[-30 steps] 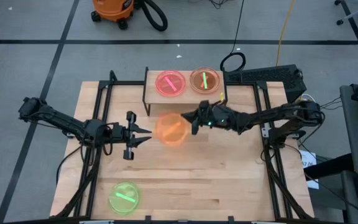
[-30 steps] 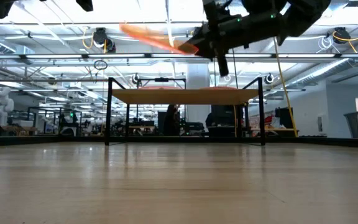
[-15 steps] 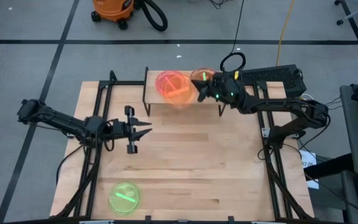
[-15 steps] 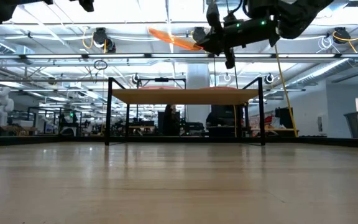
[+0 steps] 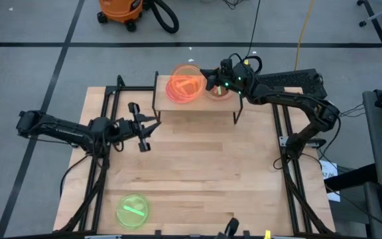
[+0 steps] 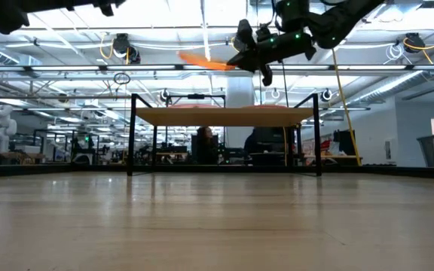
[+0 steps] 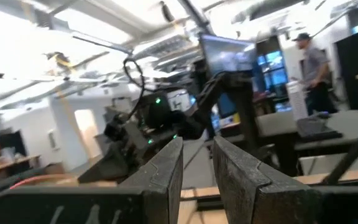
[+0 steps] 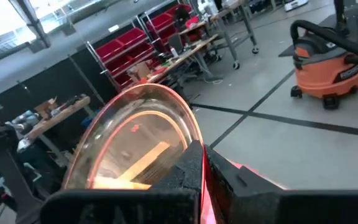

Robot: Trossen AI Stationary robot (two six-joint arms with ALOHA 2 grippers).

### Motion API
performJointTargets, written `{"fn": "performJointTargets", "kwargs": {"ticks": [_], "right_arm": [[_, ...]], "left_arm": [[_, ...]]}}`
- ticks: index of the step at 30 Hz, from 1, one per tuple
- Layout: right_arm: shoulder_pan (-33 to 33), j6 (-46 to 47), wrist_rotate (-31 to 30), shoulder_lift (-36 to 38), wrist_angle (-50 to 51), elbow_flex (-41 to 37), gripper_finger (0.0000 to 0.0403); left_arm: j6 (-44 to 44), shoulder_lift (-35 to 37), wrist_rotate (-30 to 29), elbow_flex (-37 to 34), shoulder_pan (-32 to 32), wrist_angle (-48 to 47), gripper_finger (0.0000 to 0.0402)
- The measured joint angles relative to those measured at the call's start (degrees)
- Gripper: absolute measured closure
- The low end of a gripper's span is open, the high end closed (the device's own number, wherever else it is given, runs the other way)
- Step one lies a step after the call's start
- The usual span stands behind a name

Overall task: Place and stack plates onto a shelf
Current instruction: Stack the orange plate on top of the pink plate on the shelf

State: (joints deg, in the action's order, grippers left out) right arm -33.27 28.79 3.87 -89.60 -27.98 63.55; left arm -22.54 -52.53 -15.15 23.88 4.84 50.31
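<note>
Above shelf point(image 5: 197, 106), right pincer point(image 5: 209, 80) grasping orange plate point(image 5: 185, 83), left pincer point(image 5: 152, 124) released

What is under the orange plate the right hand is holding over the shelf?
The orange plate hangs above a pink-red plate lying on the shelf. The right hand grips its rim. The covered part beneath cannot be seen.

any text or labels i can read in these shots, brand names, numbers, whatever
No text can be read for certain.
Shop vacuum: a dark label band with pale lettering, too blurred to read.
Left end effector: faint scratched marks on its dark body, not legible.
Monitor in the room behind: glowing content, too blurred to read.
The plates, shelf and table carry no writing that shows.
</note>
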Motion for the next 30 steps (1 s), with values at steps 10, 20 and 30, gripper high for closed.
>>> {"fn": "performJointTargets", "kwargs": {"ticks": [10,20,30], "right_arm": [[-3.73,-0.64,4.34,-7.56,-0.86,3.79,0.0403],[-5.49,1.77,6.39,-16.39,-8.49,5.88,0.0403],[-4.23,-3.13,5.08,-17.38,-8.83,6.25,0.0401]], "left_arm": [[8.32,0.0,4.63,0.0,-9.72,-4.05,0.0307],[9.32,0.0,5.21,0.0,-11.67,-4.26,0.0307],[8.69,0.0,5.19,0.0,-11.65,-4.29,0.0307]]}}
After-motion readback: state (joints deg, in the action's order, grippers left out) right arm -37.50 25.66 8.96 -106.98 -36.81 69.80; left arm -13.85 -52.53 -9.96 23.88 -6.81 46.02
